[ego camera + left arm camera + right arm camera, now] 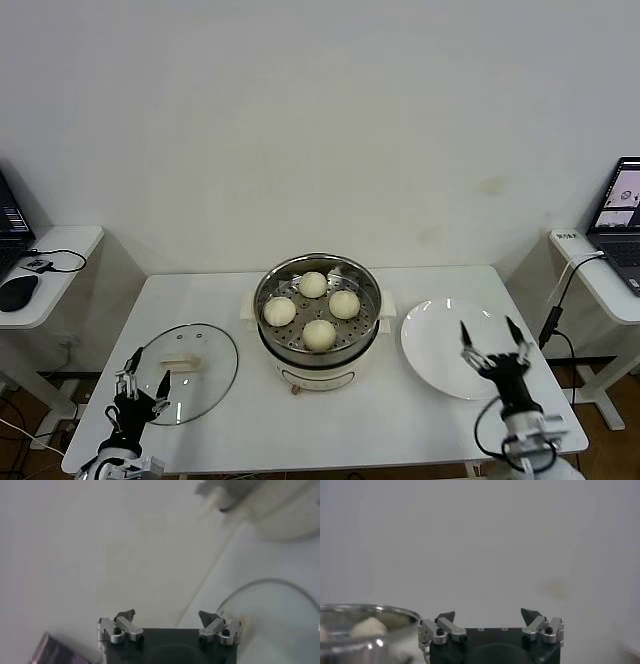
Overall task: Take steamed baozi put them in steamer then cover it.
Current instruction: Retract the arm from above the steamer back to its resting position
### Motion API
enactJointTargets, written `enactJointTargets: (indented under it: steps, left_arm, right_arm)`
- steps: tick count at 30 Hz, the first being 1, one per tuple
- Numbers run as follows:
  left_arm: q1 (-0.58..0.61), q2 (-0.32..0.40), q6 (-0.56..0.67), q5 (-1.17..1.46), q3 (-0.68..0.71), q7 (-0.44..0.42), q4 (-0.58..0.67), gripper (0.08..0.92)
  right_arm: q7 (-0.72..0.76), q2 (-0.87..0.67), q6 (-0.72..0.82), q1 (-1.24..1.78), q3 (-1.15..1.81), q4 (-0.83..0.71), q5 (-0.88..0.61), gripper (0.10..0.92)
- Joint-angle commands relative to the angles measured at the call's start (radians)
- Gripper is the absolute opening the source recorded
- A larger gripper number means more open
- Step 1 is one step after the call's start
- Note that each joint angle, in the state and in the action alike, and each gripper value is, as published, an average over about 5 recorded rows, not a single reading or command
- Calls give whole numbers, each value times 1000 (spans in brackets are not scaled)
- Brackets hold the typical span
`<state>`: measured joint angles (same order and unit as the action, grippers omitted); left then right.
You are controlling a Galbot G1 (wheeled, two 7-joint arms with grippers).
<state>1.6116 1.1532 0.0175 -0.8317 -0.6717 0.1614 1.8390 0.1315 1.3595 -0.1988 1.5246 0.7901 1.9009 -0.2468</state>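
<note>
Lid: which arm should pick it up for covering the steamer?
Left. The lid lies just ahead of the open left gripper; the right gripper hovers over the plate, beyond the steamer.

Steamer [318,318] sits mid-tabletop [250,425], four baozi [312,309] inside on its tray. Left of it, the cover [190,358] lies flat on the tabletop. Right of it, the plate [445,348]. Left end effector [140,384] hovers at the cover's near edge, right end effector [493,339] over the plate.
</note>
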Motion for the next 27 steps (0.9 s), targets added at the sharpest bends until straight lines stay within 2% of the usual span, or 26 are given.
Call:
enactJointTargets:
  steps: [1,27]
  left_arm:
    - [-90,-62,24,-276,16,-11,-167,823]
    - [-360,-54,25,-322,116,-42,-385,823]
  right_arm:
    - [-6,112,-28,127,167,21,8,823]
    - [-1,147,-54,129,179,-26,37,823]
